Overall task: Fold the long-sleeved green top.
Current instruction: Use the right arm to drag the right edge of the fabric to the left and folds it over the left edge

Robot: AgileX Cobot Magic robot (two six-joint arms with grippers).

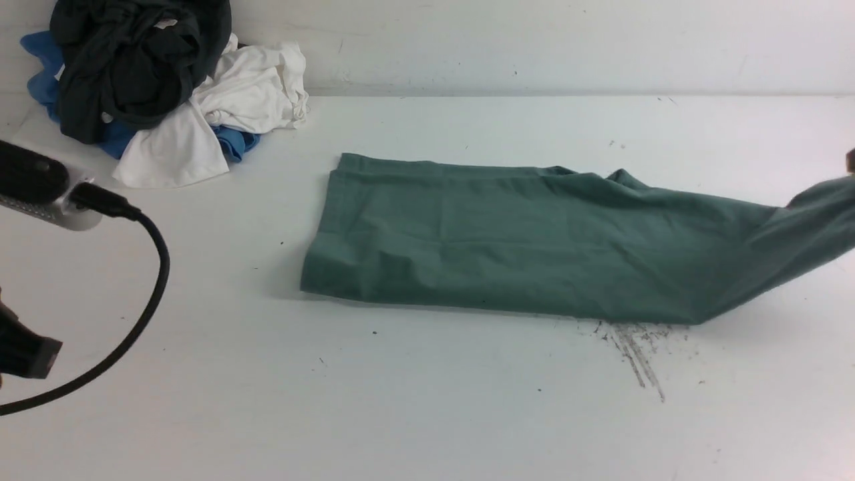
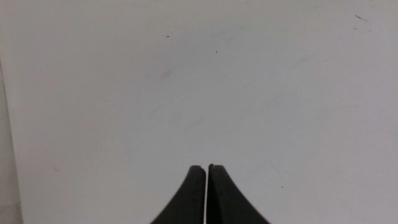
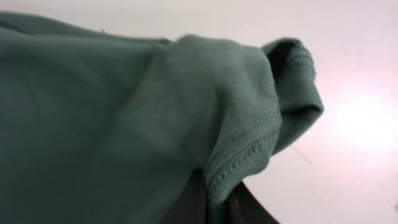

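The green long-sleeved top (image 1: 507,240) lies folded into a long band across the middle of the white table (image 1: 427,414). Its right end rises off the surface toward the right edge of the front view. In the right wrist view my right gripper (image 3: 214,189) is shut on a ribbed hem of the top (image 3: 124,109), with the cloth pinched between the dark fingers (image 3: 248,208). My left gripper (image 2: 206,168) is shut on nothing and hangs over bare table, far to the left of the top.
A heap of clothes sits at the back left against the wall: a blackish garment (image 1: 133,60), a white one (image 1: 247,87) and a blue one (image 1: 40,73). A camera's black cable (image 1: 150,287) loops at the left edge. Dark scuff marks (image 1: 634,347) lie in front of the top.
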